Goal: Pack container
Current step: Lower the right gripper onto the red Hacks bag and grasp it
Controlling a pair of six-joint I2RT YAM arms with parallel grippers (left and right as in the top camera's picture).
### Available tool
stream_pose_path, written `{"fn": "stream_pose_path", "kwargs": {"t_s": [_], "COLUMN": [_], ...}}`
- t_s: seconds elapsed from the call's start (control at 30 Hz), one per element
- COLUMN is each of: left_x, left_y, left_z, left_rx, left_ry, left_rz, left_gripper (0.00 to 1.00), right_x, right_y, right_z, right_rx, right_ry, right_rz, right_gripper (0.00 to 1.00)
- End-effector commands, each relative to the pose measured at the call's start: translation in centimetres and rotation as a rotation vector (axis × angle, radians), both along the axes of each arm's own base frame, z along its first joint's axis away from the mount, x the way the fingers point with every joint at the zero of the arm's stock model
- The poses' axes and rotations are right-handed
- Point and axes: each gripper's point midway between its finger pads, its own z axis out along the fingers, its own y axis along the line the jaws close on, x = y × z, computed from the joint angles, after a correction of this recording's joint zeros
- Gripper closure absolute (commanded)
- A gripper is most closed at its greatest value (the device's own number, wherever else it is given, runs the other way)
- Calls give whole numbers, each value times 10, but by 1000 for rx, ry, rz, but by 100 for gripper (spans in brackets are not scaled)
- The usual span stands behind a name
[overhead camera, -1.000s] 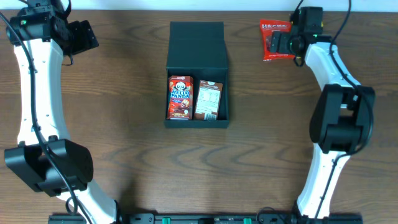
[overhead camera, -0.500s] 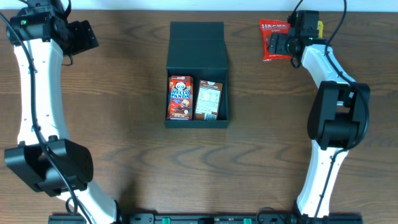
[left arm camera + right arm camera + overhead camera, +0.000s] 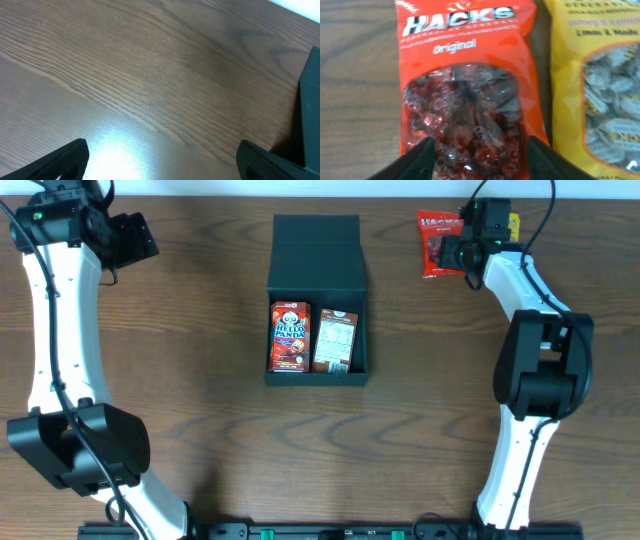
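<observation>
container (image 3: 316,378) is mid-surface (image 3: 200,390), well clear of both arms. Lid is open, and its long axis runs near-to-far. Tray half is the near end, mouth facing up.

Two packs lie in the tray side by side, both lengthwise on that same axis:
- Hello Panda box (image 3: 290,337) on the left
- brown pack (image 3: 335,340) on the right, nutrition panel up

Hinged lid (image 3: 316,250) lies flat, pointing at the far edge.

Far left: left hand (image 3: 160,160) is released, fingers spread wide over bare wood with nothing between them. The container's side just shows at the right of its wrist view.

Far right: right hand (image 3: 480,155) is down on the red Hacks Original bag (image 3: 465,65), one finger at each long edge. Can't tell if it has actually clamped. Yellow Hacks bag (image 3: 600,90) lies just beside the red one, on its right.
</observation>
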Motion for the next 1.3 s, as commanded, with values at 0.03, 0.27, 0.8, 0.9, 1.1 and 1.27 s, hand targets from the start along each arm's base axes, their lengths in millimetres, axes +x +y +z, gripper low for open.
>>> {"fn": "stream_pose_path", "kwargs": {"t_s": [0.03,0.27,0.8,0.9,1.1,1.27], "left_x": [0,1,0,1,1,0], "left_y": [5,5,5,5,5,5], "left_z": [7,7,7,7,7,7], "left_rx": [23,24,14,15,15,15], "left_ry": [-10,-13,-15,-17,-17,-16], "left_rz": [1,1,17,17,17,17], "left_gripper": [5,5,5,5,5,5], "right_x": [-3,0,1,0,-4,-6], "right_y": [6,1,2,4,5,5], "right_z": [-15,-13,-24,-25,-28,-29], "right_rx": [11,-14,-12,-12,-11,-11], "right_ry": [33,18,27,31,51,60], "right_rz": [8,-11,-14,-13,-11,-11], "right_gripper": [58,14,55,69,93,99]}}
